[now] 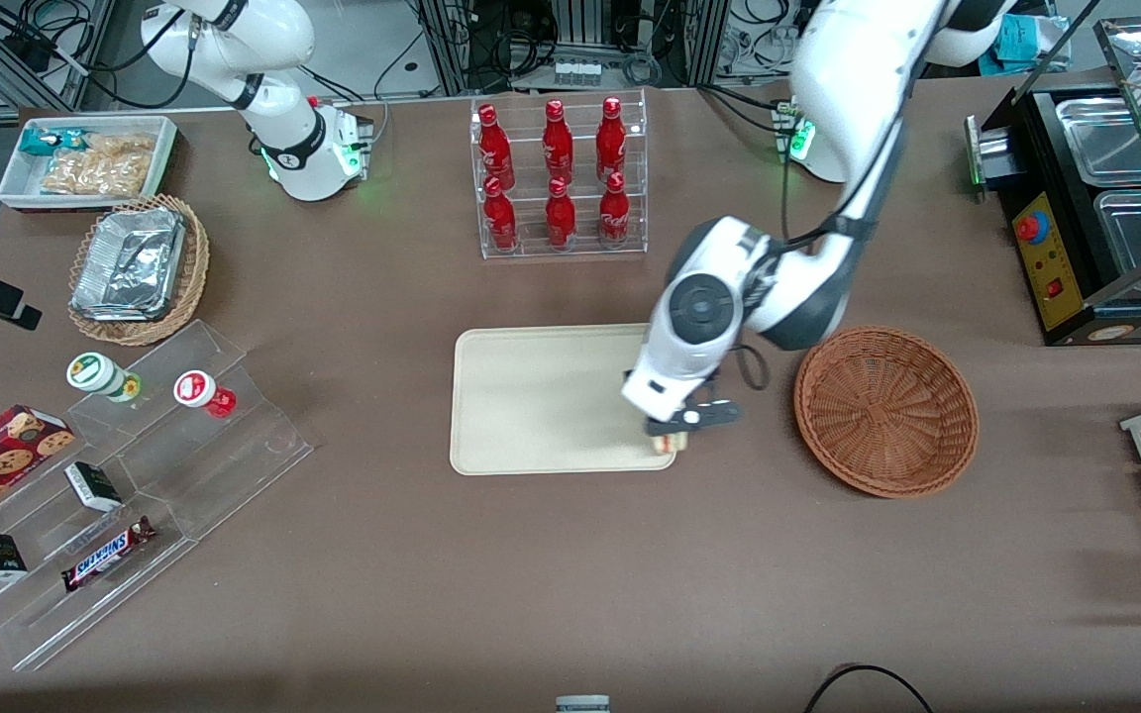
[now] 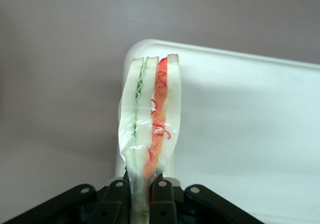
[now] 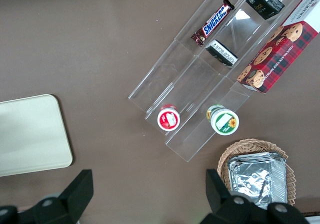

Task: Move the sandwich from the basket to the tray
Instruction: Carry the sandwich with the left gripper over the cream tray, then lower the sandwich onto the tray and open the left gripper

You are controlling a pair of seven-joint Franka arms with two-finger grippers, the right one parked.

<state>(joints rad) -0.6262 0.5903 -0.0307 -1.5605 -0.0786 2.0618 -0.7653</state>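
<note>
My left gripper (image 1: 677,428) is shut on the sandwich (image 2: 150,119), a plastic-wrapped wedge with pale bread and green, red and orange filling. I hold it over the near corner of the cream tray (image 1: 531,396), at the tray's end toward the basket; only a pale bit of the sandwich (image 1: 667,444) shows under the fingers in the front view. The tray's rounded corner (image 2: 225,109) lies below the sandwich in the left wrist view. The round reddish-brown wicker basket (image 1: 885,410) stands beside the tray toward the working arm's end and holds nothing.
A clear rack of red bottles (image 1: 558,178) stands farther from the front camera than the tray. Clear stepped shelves with snacks (image 1: 125,495), a lighter wicker basket with foil containers (image 1: 138,267) and a white snack bin (image 1: 85,158) lie toward the parked arm's end. A black appliance (image 1: 1095,208) stands at the working arm's end.
</note>
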